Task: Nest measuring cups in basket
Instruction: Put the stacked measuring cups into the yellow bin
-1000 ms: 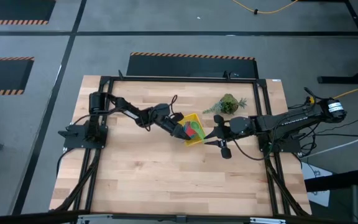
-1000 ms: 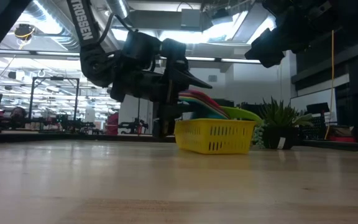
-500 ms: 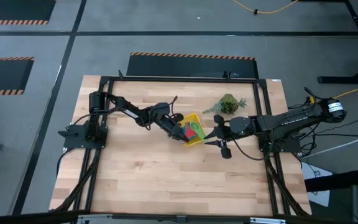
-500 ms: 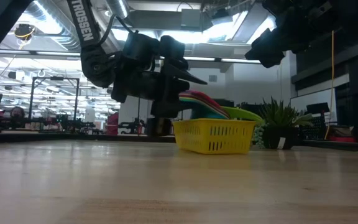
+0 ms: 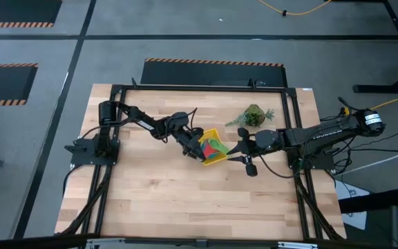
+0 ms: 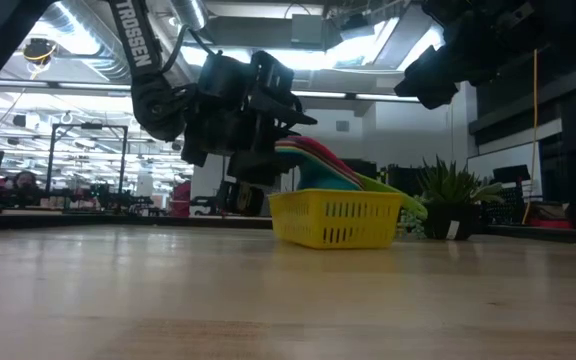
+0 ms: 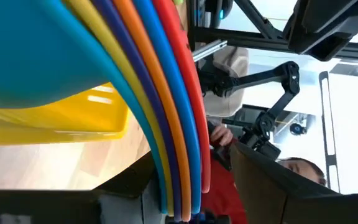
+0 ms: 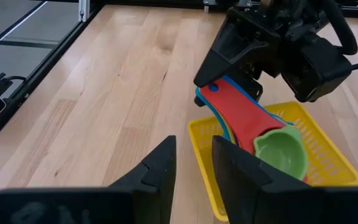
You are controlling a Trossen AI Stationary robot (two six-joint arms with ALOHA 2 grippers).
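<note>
- Left gripper [image 8: 229, 73] is clamped on the handles of the nested cups [image 8: 253, 124]; bowls lie in the basket [image 8: 328, 163], handles angled up.
- Right gripper [image 5: 238, 151] waits beside, grasping nothing.

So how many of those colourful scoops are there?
7, judging by handle layers: six nested in a fan gripped by the left gripper, green cup on top, over the basket. More may hide.

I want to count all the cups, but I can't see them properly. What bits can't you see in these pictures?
- High view: the measuring cups are too small to count; the left gripper covers their handles.
- Left wrist view: the cups' bowls are cut off by the picture's edge; only stacked handles show.
- Low view: the basket wall hides the bowls.
- Right wrist view: the green cup and red cup cover those beneath.
</note>
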